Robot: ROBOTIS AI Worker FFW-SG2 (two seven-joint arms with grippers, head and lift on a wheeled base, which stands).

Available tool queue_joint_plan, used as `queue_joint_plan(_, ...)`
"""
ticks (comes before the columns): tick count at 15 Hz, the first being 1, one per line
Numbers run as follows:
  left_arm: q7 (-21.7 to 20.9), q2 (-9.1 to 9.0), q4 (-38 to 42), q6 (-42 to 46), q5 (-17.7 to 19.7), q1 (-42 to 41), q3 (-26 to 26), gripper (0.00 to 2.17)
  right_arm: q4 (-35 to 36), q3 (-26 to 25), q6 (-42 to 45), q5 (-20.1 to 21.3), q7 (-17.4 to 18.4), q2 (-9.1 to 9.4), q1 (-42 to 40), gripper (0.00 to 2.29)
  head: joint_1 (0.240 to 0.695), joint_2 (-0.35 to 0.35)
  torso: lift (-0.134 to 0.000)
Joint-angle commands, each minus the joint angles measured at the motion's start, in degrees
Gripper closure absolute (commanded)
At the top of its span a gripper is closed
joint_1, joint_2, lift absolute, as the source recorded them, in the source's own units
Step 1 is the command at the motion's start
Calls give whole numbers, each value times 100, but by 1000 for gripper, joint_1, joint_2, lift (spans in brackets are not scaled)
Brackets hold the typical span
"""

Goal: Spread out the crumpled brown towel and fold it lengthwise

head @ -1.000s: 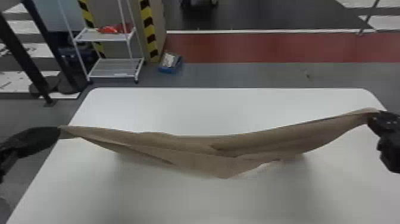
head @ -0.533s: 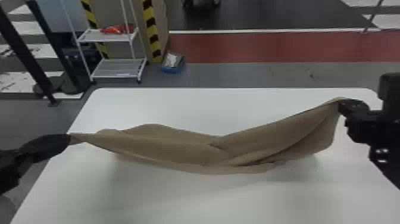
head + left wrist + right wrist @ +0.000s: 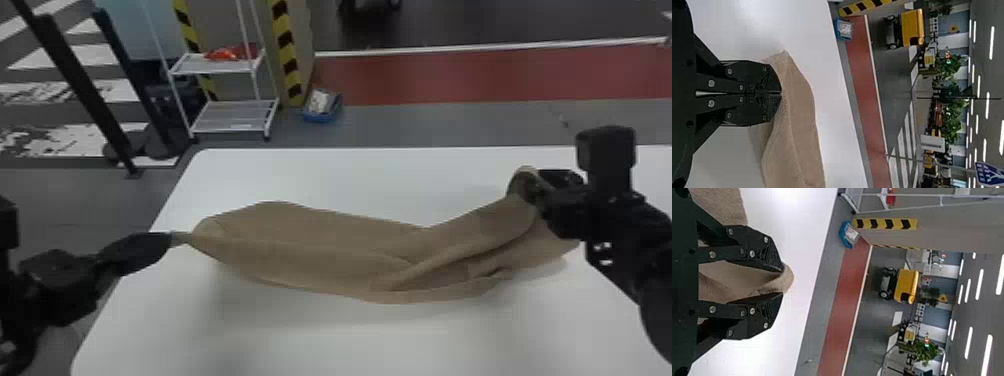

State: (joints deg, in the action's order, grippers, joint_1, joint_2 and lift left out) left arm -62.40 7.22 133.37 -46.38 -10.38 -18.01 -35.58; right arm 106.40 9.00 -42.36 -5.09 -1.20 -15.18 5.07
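Observation:
The brown towel [image 3: 320, 250] stretches across the white table [image 3: 350, 340], its middle sagging in loose folds and its left end drawn to a point. My left gripper [image 3: 170, 240] holds that left tip over the table's left side. In the left wrist view my left gripper [image 3: 781, 93] is shut on the towel [image 3: 797, 129]. At the raised right end of the towel is my right gripper [image 3: 537, 187]. In the right wrist view my right gripper [image 3: 782, 282] stands open, with a curled part of the towel [image 3: 785, 279] between its parted fingers.
Past the table's far edge, a white shelf rack [image 3: 232, 117] stands on the floor at the left, with a blue bin [image 3: 322, 107] beside it. Dark posts [image 3: 75, 95] rise beyond the table's left corner.
My right gripper has moved inward to the left and its end of the towel has curled over. The towel's left part looks broader, while the left tip remains held. The head view has shifted slightly.

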Motion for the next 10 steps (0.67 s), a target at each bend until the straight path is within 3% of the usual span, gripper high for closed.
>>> queue_joint_plan(1, 17, -1, -22, 1, -16, -10, 69, 1339, 179, 181, -31, 808, -477, -2, -384, 63, 695, 176, -120)
queue_joint_plan(3, 34, 8, -75, 19, -34, -10, 131, 1339, 707, 172, -31, 1459, -1365, -46, -850, 103, 695, 193, -120)
queue_joint_plan(5, 34, 8, -119, 54, -43, -10, 148, 1339, 1243, 198, -67, 2373, -2235, -125, -1342, 140, 695, 226, -120)
queue_joint_plan(6, 43, 16, -145, 72, -43, -1, 157, 1339, 1401, 242, -84, 2680, -2552, -239, -1509, 151, 695, 233, -120)
queue_joint_plan(8, 96, 16, -171, 89, -52, -1, 183, 1339, 1656, 295, -401, 2891, -3088, -503, -1694, 157, 695, 245, -120)
queue_joint_plan(10, 105, 16, -171, 89, -69, -1, 210, 1339, 1656, 295, -418, 2970, -3255, -591, -1720, 174, 695, 248, -120)
